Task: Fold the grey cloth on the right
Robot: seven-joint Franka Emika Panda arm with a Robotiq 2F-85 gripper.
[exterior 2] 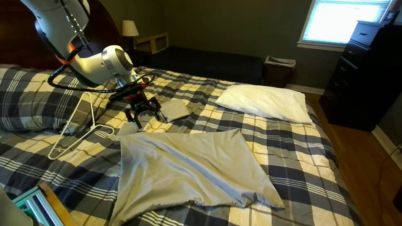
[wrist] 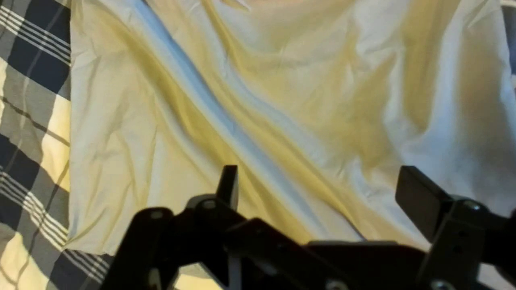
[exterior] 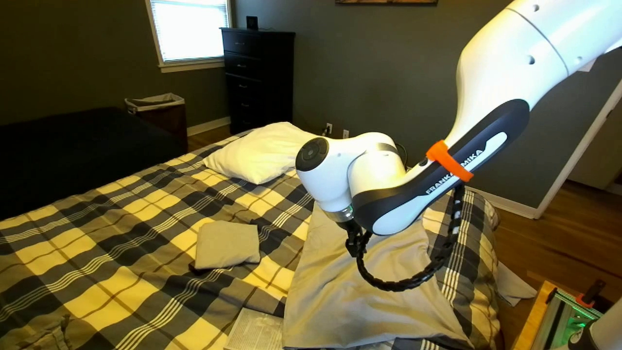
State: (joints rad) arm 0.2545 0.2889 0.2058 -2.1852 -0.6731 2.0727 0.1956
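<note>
The large grey cloth [exterior: 350,306] lies spread out on the plaid bed [exterior: 160,311], with wrinkles and diagonal folds. It also shows in an exterior view [exterior 2: 188,166] and fills most of the wrist view [wrist: 306,117]. A small grey cloth [exterior: 227,245], folded to a rough square, lies apart from it on the bed; it also shows in an exterior view [exterior 2: 174,110]. My gripper [exterior 2: 148,122] is open, empty and pointing down, raised above the bed near an edge of the large cloth. In the wrist view, the fingers [wrist: 320,181] stand wide apart with the cloth below them.
A white pillow [exterior 2: 267,102] lies on the bed. A white hanger [exterior 2: 93,126] lies beside the large cloth. A flat light item [exterior: 255,333] touches or nearly touches the cloth's edge. A plaid pillow [exterior 2: 25,100] is behind the hanger. A wood-and-metal frame [exterior 2: 53,204] stands at the bedside.
</note>
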